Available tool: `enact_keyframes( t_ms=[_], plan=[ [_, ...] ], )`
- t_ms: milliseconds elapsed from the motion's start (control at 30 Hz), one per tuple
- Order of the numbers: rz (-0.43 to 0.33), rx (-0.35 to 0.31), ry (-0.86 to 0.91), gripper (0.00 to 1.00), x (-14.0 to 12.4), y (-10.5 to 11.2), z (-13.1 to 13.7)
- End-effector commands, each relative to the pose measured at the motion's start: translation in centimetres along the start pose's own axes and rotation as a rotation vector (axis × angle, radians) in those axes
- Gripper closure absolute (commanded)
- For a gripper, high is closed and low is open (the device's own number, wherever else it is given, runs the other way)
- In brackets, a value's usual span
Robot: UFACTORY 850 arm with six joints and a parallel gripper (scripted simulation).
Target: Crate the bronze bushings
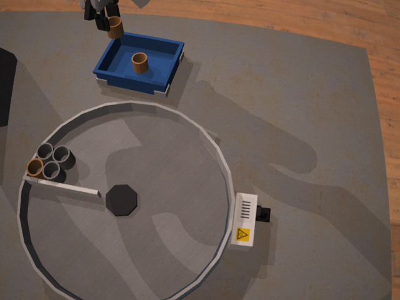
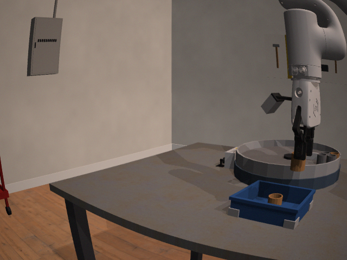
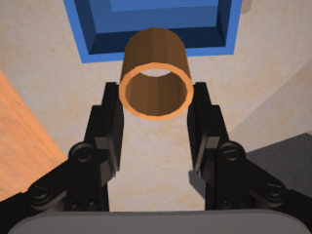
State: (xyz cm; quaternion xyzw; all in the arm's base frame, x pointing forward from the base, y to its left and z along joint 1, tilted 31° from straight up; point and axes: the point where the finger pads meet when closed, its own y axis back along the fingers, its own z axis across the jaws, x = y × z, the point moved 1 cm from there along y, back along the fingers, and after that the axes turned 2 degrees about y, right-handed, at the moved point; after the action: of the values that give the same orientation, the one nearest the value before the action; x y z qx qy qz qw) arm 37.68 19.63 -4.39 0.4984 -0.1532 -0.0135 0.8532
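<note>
My gripper (image 1: pixel 108 20) is shut on a bronze bushing (image 1: pixel 115 27) and holds it in the air just off the left side of the blue crate (image 1: pixel 139 62). In the wrist view the held bushing (image 3: pixel 156 82) sits upright between the fingers, with the crate's edge (image 3: pixel 152 10) just ahead. It also shows in the exterior view (image 2: pixel 297 164) above the crate (image 2: pixel 271 204). One bronze bushing (image 1: pixel 139 62) stands inside the crate. On the turning table (image 1: pixel 124 201) a bronze bushing (image 1: pixel 34 167) stands beside three steel bushings (image 1: pixel 53 159) against a white bar (image 1: pixel 62 186).
A black hub (image 1: pixel 121 199) sits at the middle of the turning table. A white control box (image 1: pixel 244 219) with a yellow warning label stands at the table's right rim. A dark block (image 1: pixel 6 85) lies at the left edge of the grey bench.
</note>
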Motion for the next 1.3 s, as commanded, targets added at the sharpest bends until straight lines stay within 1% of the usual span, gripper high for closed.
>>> enact_keyframes(
  t_ms=[0,233,367,1033,1267],
  plan=[
    [0.001,0.001,0.000,1.00,0.0,-0.8,-0.1],
    [0.001,0.001,0.000,1.00,0.1,-4.8,-0.1],
    [0.001,0.001,0.000,1.00,0.1,-6.1,-0.1],
    [0.001,0.001,0.000,1.00,0.1,-6.3,-0.1],
    [0.001,0.001,0.000,1.00,0.1,-6.8,-0.1]
  ],
)
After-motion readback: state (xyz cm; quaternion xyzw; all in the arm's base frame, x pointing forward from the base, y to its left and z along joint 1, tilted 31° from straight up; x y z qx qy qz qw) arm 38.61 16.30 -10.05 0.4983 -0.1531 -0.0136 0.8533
